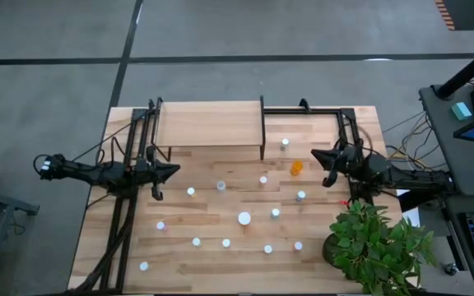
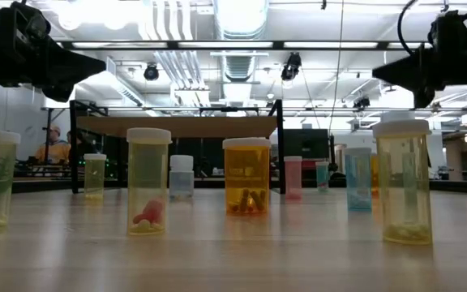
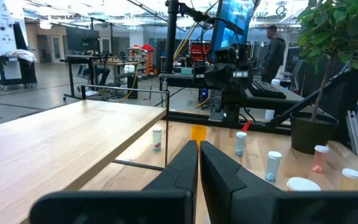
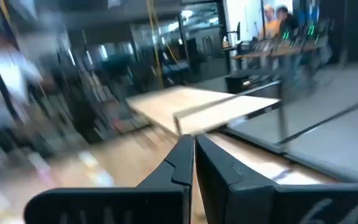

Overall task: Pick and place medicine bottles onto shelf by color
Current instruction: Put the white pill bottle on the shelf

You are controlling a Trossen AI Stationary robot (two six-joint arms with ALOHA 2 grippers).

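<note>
The medicine bottles (image 1: 243,218) stand scattered upright on the bench (image 1: 179,271), in front of the bare shelf (image 1: 208,123). They look light, rigid and slick, best pinched around the body below the cap. Left claw (image 3: 199,163) and right claw (image 4: 193,163) are clenched, empty. The low and left wrist views show pills inside.

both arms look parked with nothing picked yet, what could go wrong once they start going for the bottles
1. The medicine bottles stand scattered fairly close together on the table; a descending gripper could tip a neighbour, and a fallen one may roll.
2. The right gripper, shut and empty, sits near the orange bottle and the potted plant; a swing of that arm might brush the leaves.
3. The shelf stands raised on thin legs; the left gripper, also shut, could clip its edge.
</note>
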